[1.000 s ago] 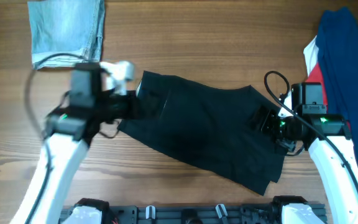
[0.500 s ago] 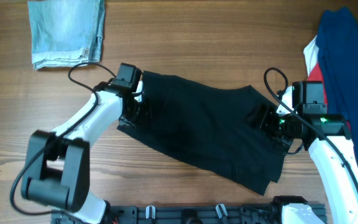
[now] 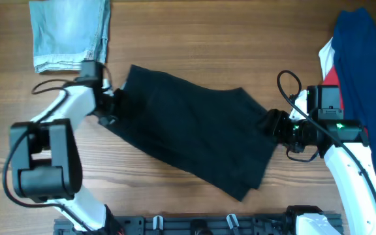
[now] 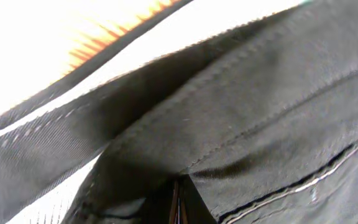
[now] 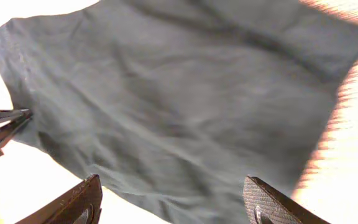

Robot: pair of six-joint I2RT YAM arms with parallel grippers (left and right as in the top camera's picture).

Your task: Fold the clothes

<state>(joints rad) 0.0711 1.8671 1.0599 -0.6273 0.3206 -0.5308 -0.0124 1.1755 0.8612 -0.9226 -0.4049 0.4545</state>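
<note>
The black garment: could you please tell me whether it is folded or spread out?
Folded: the black garment lies folded in half on the table, with one half laid over the other in the overhead view.

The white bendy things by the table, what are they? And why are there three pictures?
They are two robot arms, each with a two-finger pincher. One picture looks down from above the wooden table. The other two come from small cameras on the wrists, so everything looks very close. In the middle lies a pair of black shorts. The left gripper is pinched shut on one edge. The right gripper is at the opposite edge, fingers apart. Light blue jeans cloth lies at the left, a dark blue garment at the right.
</note>
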